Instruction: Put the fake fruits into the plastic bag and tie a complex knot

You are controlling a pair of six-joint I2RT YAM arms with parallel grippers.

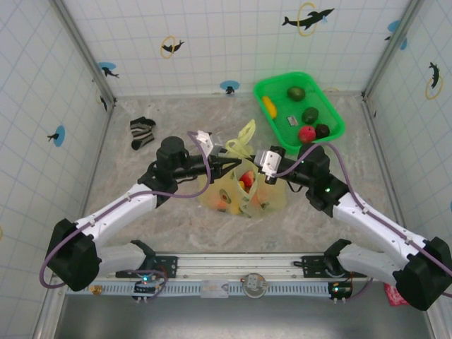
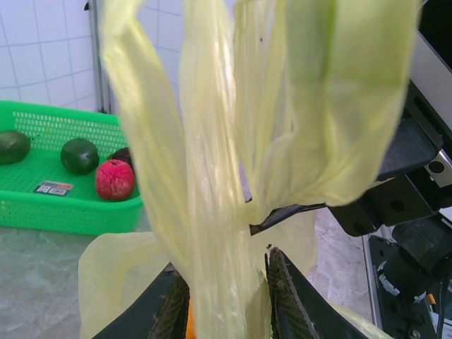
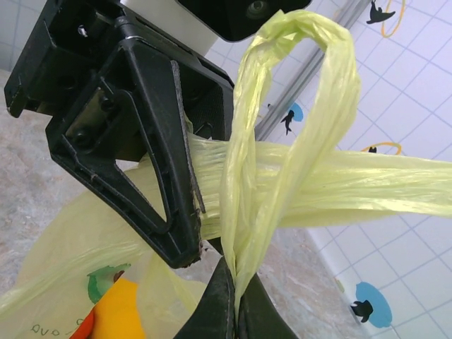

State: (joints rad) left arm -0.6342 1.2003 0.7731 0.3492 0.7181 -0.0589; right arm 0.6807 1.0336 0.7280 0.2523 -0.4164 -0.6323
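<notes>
The pale-yellow plastic bag (image 1: 272, 200) sits mid-table with orange and red fake fruits (image 1: 245, 181) inside it. My left gripper (image 1: 220, 161) reaches it from the left. In the left wrist view its jaws (image 2: 226, 265) stand a little apart, and a handle strand (image 2: 212, 212) fills the gap from pad to pad. My right gripper (image 3: 237, 267) is shut on the base of the other handle loop (image 3: 304, 63). The horizontal strand (image 3: 367, 187) runs behind that loop to the left gripper's finger (image 3: 166, 162). An orange-yellow fruit (image 3: 116, 311) shows through the bag.
A green basket (image 1: 332, 106) at the back right holds more fake fruits: yellow (image 1: 269, 106), green (image 1: 296, 93), dark green (image 1: 310, 115), red (image 1: 306, 134) and dark brown (image 1: 322, 131). A striped sock (image 1: 142, 132) lies at the back left. Tiled walls close three sides.
</notes>
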